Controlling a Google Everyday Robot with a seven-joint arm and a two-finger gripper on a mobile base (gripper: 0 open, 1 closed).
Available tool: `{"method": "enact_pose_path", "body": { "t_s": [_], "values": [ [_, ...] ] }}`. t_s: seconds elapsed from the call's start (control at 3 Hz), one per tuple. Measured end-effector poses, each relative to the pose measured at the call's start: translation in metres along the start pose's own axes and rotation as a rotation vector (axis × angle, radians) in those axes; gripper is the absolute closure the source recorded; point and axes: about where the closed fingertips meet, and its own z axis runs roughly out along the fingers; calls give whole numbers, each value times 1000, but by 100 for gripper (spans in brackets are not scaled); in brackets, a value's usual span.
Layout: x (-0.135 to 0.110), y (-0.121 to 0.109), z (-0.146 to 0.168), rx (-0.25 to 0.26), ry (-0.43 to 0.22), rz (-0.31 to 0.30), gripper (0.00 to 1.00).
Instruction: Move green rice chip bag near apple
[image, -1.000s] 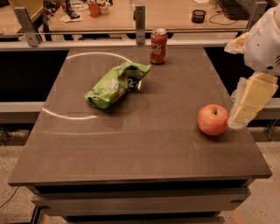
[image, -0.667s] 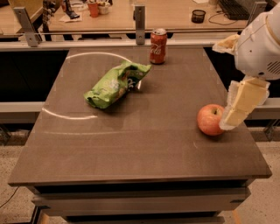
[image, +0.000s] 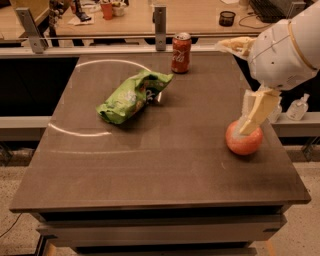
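The green rice chip bag lies crumpled on the dark table, left of the middle, its long axis running toward the back right. The red-orange apple sits near the table's right edge. My gripper hangs at the right side, above the apple and partly in front of it, with the white arm body above it. It holds nothing that I can see. The bag is far to the left of the gripper.
A red soda can stands upright at the table's back edge, right of the bag. Metal posts and a rail run behind the table. A wooden desk with small items lies beyond. A small bottle sits off the right side.
My arm and gripper have moved left, over the table's right edge, and now overlap the apple. The bag, apple and can have not moved.
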Motion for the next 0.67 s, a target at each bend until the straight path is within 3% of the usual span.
{"method": "enact_pose_path", "body": {
  "t_s": [0.33, 0.67],
  "values": [
    [-14, -24, 10, 19, -70, -86, 0],
    [-14, -24, 11, 19, -70, -86, 0]
  ]
}}
